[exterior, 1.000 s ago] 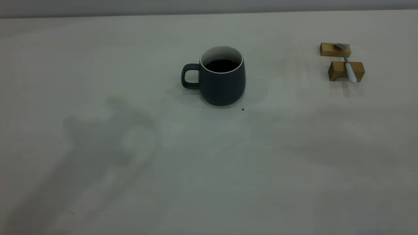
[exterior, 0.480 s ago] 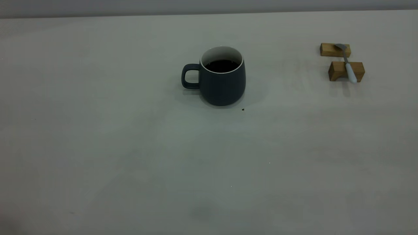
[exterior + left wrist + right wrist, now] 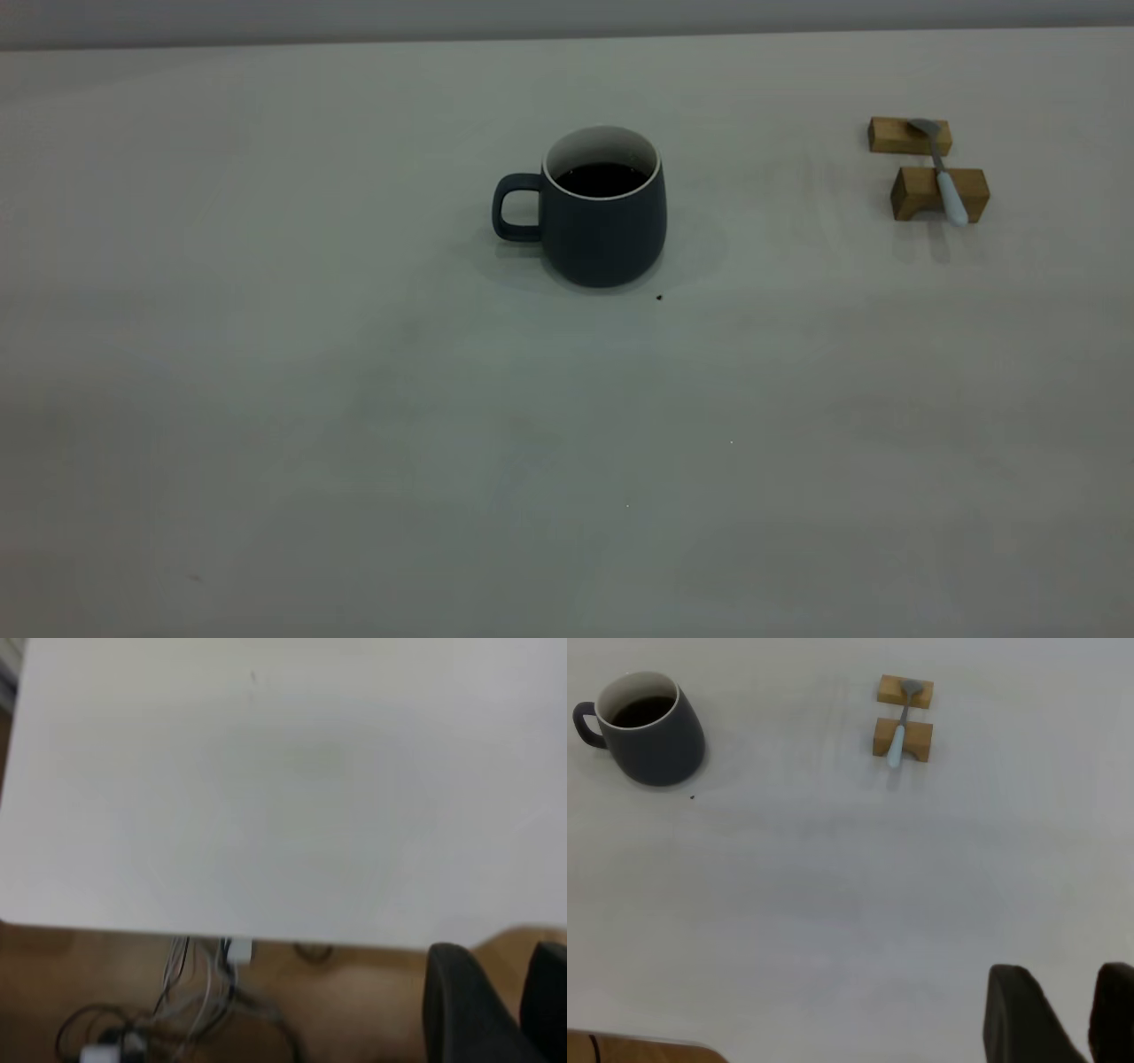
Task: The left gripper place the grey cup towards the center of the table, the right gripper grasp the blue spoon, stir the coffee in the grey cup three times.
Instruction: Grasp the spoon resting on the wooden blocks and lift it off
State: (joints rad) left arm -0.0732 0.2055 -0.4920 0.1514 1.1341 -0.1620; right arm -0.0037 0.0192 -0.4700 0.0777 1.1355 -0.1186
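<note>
The grey cup (image 3: 602, 232) stands upright near the middle of the table (image 3: 443, 425), its handle pointing left and the dark coffee (image 3: 602, 179) flat inside. Far right, the blue spoon (image 3: 944, 177) lies across two wooden blocks, pale handle toward the front. Neither gripper shows in the exterior view. My left gripper (image 3: 496, 948) hangs past the table's edge over the floor, partly open and empty. High above the table's near side, my right gripper (image 3: 1063, 970) is partly open and empty, far from the cup (image 3: 656, 749) and the spoon (image 3: 898, 735).
Two wooden blocks (image 3: 910, 136) (image 3: 921, 193) carry the spoon. A tiny dark speck (image 3: 659, 298) lies just in front of the cup. Beyond the table edge (image 3: 221, 935) there is a wooden floor with cables (image 3: 195, 992).
An arm's shadow on the front left of the table has faded and gone. Cup and spoon have not moved.
</note>
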